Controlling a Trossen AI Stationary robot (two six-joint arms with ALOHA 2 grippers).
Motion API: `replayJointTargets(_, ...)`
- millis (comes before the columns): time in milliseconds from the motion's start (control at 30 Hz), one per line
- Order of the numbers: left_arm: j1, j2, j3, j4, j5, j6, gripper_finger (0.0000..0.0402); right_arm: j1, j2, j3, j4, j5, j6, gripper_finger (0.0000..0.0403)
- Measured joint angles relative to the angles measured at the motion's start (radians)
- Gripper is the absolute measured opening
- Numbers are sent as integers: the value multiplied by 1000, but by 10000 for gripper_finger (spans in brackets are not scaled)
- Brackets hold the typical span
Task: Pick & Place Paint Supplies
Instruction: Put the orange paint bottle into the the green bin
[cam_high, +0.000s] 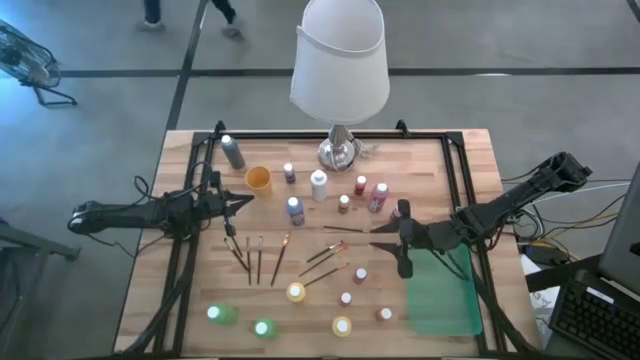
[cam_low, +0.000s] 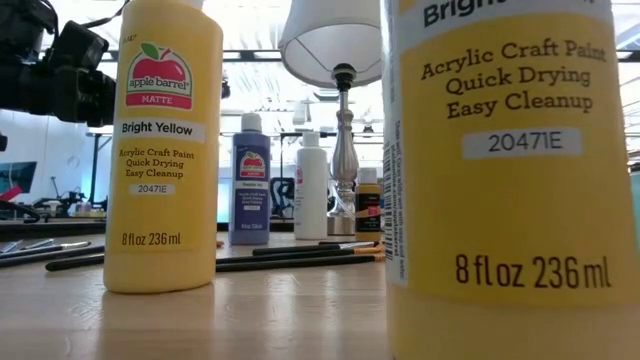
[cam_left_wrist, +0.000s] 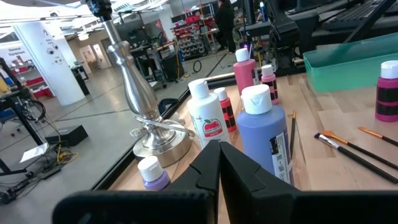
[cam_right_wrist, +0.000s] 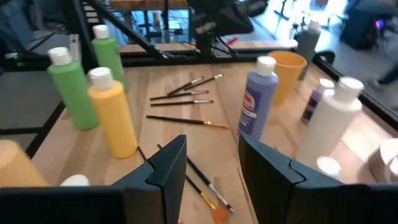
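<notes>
The high view looks straight down on the whole pale wooden slatted table (cam_high: 190, 300); the low view sits at tabletop level, very near two tall yellow plastic paint bottles (cam_low: 165, 150); both wrist views look forward across the table, sharing the periwinkle-blue white-capped bottle (cam_left_wrist: 264, 134).

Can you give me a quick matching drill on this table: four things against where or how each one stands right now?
Things:
1. left pincer
2. right pincer
3. green tray
4. lamp

States or places:
a. open, over the brushes
b. at the table's far edge, middle
c. shut, beside the orange cup
d. flat on the table's right side, under the right arm

Pairs: 1-c, 2-a, 3-d, 4-b
</notes>
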Motion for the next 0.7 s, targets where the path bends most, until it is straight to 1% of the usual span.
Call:
replayJointTargets(67, 0, 0, 0, 0, 0, 0, 13, -5, 0, 6, -23, -12, 20, 153)
replayJointTargets(200, 0, 0, 0, 0, 0, 0, 13, -18, 1, 58, -123, -28, 68, 161)
replayJointTargets(367, 0, 0, 0, 0, 0, 0, 13, -22, 1, 156, -336, -26, 123, 163)
replayJointTargets(433, 0, 0, 0, 0, 0, 0, 13, -22, 0, 197, -451, -36, 174, 159)
replayJointTargets(533, 0, 0, 0, 0, 0, 0, 13, -22, 8, 238, -610, -78, 271, 150)
replayJointTargets(633, 0, 0, 0, 0, 0, 0, 13, -15, 21, 269, -713, -113, 380, 143)
replayJointTargets(700, 0, 0, 0, 0, 0, 0, 13, -10, 41, 289, -753, -165, 440, 140)
